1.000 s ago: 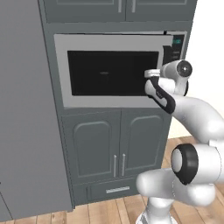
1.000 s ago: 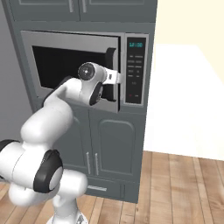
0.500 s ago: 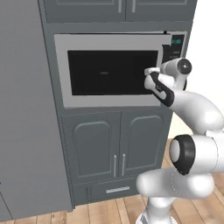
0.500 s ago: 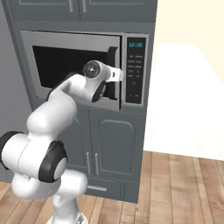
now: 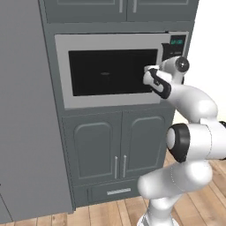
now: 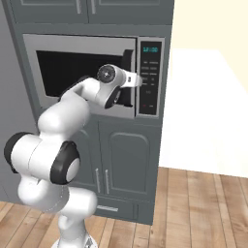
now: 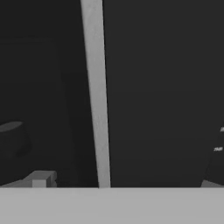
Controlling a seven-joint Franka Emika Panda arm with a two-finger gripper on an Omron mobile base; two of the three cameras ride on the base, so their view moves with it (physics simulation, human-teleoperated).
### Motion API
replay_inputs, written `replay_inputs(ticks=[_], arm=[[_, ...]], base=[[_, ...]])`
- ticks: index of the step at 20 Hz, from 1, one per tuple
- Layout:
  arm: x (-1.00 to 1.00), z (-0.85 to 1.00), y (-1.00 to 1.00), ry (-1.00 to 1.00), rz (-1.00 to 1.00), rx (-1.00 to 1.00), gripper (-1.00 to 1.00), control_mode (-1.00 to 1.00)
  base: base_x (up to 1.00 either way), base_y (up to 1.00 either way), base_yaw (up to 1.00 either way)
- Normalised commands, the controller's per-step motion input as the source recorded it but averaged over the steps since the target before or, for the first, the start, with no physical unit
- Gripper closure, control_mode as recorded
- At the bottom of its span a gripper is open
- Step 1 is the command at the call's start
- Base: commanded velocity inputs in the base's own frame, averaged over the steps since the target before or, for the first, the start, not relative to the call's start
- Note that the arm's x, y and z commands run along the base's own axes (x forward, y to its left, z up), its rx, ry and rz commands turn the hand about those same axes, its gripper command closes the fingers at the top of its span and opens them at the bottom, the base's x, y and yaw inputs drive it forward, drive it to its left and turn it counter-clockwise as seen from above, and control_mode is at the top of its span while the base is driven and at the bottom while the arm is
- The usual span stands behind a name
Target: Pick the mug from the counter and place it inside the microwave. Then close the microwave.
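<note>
One microwave (image 5: 110,70) faces the robot, door slightly ajar.

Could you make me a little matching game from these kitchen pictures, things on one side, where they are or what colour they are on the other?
Things:
1. microwave
2. button panel
3. wooden floor
4. lower cabinet doors

Descriptions:
A. pale brown planks at the bottom
B. dark grey, under the microwave, with slim metal handles
C. silver-grey frame around a black glass door
D. black strip with a teal display on top

Pairs: 1-C, 2-D, 3-A, 4-B
</note>
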Motion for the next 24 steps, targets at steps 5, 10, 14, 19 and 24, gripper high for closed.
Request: replay_inputs(ticks=[5,10,14,19,24], arm=[[0.42,0.00,0.00,-0.05,0.00,0.00,-1.00,-1.00],[0.44,0.00,0.01,-0.04,0.00,0.00,-1.00,-1.00],[0.41,0.00,0.08,-0.03,0.00,0.00,-1.00,-1.00],[0.07,0.00,0.09,-0.01,0.00,0.00,-1.00,-1.00],[0.00,0.00,0.00,0.00,0.00,0.00,-1.00,-1.00]], base=[[0.00,0.00,0.00],[0.00,0.00,0.00],[0.00,0.00,0.00],[0.00,0.00,0.00],[0.00,0.00,0.00]])
